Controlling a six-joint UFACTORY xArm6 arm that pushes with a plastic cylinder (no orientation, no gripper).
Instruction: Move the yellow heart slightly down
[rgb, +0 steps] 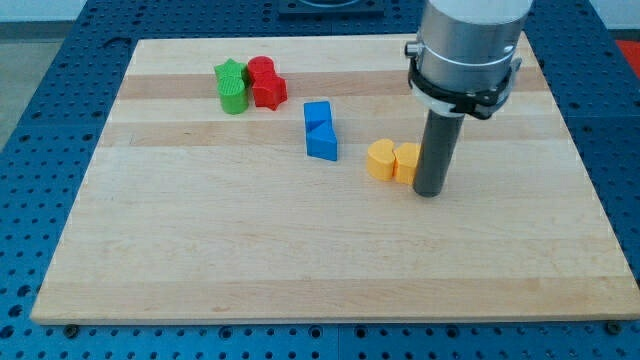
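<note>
Standing on the wooden worktop (300, 260), the arm's dark rod comes down from a wide grey cylinder at the view's top right, and its tip (429, 193) rests on the surface right of centre. The arm carries no claw, so nothing is clamped or held; the rod ends in a plain blunt end.

Two yellow blocks sit pressed together just to the view's left of the rod. The nearer one, the yellow block (407, 162), appears to touch the rod's side, or lies right against it; its exact shape is partly hidden by the rod and hard to make out. The other, the yellow heart (380, 160), shows a rounded, lobed outline and lies on the far side of its neighbour from the tip, touching that neighbour. Which of the pair is truly the heart cannot be told with full certainty at this size.

Further toward the view's left, near the middle of the board, stand two blue blocks in contact: a blue cube (317, 115) above and a blue triangle (322, 144) just below it. Well apart from these, near the view's top left, a green star (232, 86) and a red cylinder (266, 83) sit side by side, touching. A blue perforated table (40, 150) surrounds the board on all sides.
</note>
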